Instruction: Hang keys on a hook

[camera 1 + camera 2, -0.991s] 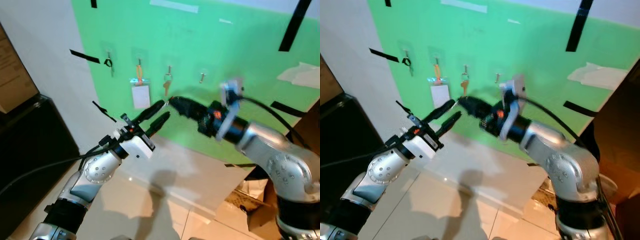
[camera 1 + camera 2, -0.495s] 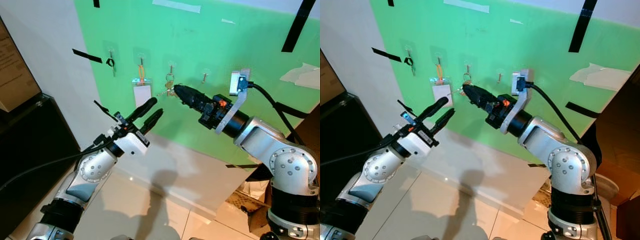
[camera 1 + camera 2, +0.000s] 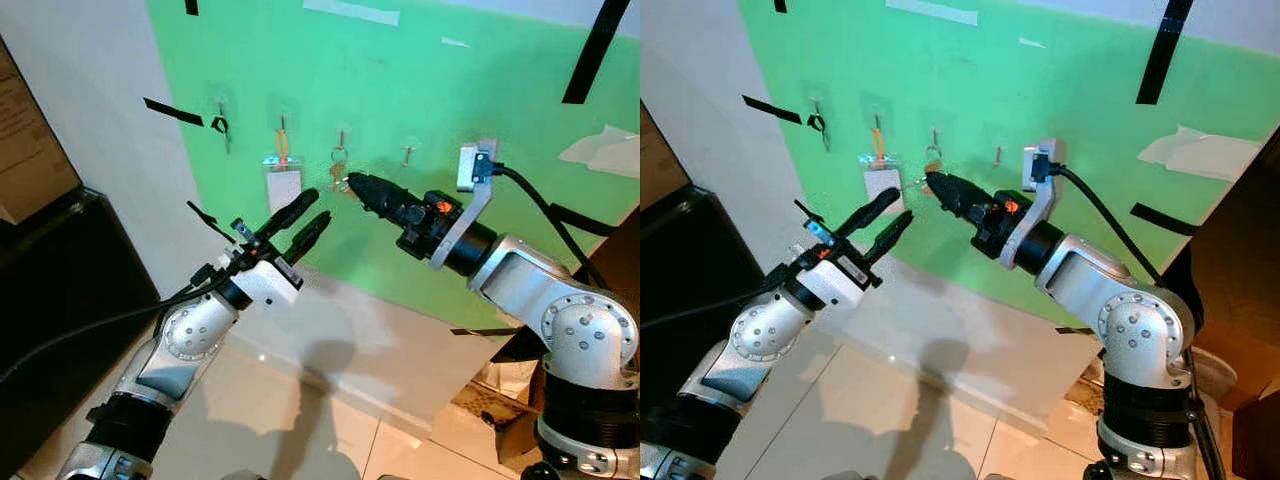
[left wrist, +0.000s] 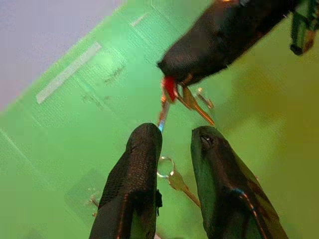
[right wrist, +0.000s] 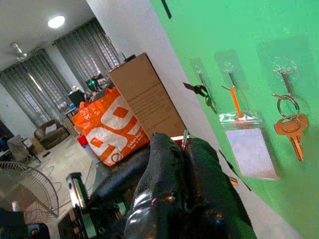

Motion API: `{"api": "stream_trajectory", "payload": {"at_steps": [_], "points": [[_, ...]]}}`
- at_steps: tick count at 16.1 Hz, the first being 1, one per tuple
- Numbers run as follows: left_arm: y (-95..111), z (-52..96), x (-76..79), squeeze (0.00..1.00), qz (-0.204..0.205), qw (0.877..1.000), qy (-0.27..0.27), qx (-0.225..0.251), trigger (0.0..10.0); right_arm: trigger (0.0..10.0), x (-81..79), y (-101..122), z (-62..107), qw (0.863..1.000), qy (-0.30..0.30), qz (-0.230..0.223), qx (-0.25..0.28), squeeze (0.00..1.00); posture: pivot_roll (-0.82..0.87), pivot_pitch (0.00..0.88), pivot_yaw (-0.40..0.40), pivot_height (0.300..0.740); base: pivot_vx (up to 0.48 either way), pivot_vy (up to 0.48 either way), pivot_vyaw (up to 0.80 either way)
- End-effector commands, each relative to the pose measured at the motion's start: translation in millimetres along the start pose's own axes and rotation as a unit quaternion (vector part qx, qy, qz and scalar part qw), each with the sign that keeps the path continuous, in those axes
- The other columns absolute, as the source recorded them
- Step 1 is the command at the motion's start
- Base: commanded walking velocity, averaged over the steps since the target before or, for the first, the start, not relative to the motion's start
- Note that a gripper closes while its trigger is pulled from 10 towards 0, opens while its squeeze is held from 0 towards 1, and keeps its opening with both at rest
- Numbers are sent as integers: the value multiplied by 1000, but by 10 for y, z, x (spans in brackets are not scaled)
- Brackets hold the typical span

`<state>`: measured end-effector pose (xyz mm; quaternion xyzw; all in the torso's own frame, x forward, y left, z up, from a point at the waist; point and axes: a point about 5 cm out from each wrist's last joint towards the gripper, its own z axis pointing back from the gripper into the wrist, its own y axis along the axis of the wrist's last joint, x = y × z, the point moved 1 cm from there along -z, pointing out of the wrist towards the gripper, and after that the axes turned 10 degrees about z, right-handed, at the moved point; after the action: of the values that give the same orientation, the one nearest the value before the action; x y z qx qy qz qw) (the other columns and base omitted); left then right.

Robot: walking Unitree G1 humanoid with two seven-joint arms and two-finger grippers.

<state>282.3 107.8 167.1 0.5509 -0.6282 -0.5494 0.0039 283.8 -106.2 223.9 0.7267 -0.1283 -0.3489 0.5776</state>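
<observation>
Because the task needs a free hook (image 3: 406,154), the right gripper (image 3: 352,184) pinches the keys (image 4: 185,97) near the green board (image 3: 480,90); the left gripper (image 3: 313,208), fingers apart, waits just left.

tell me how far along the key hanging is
Done: the right gripper has pinched a bunch of keys and raised it to the green wall. In hand: it holds them near the row of hooks. Left: loop them over the bare hook. The left gripper waits open.

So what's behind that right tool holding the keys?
Behind the right tool and its keys is the green board, with a hung key on a hook.
</observation>
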Motion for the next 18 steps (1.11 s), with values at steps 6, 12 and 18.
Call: {"api": "stream_trajectory", "payload": {"at_steps": [6,12,18], "points": [[69,-142,-126,0,59,998,25,12,10000,10000,-58,3,-5,999,13,40,-23,0,-128,0,-12,740,0,0,0],[36,-122,-12,408,98,995,-34,-6,10000,10000,-106,8,21,998,25,54,-21,0,-133,0,-2,740,0,0,0],[25,-138,-80,0,86,996,-22,-7,10000,10000,-154,-1,40,997,44,54,-20,0,-130,0,-8,740,0,0,0]]}}
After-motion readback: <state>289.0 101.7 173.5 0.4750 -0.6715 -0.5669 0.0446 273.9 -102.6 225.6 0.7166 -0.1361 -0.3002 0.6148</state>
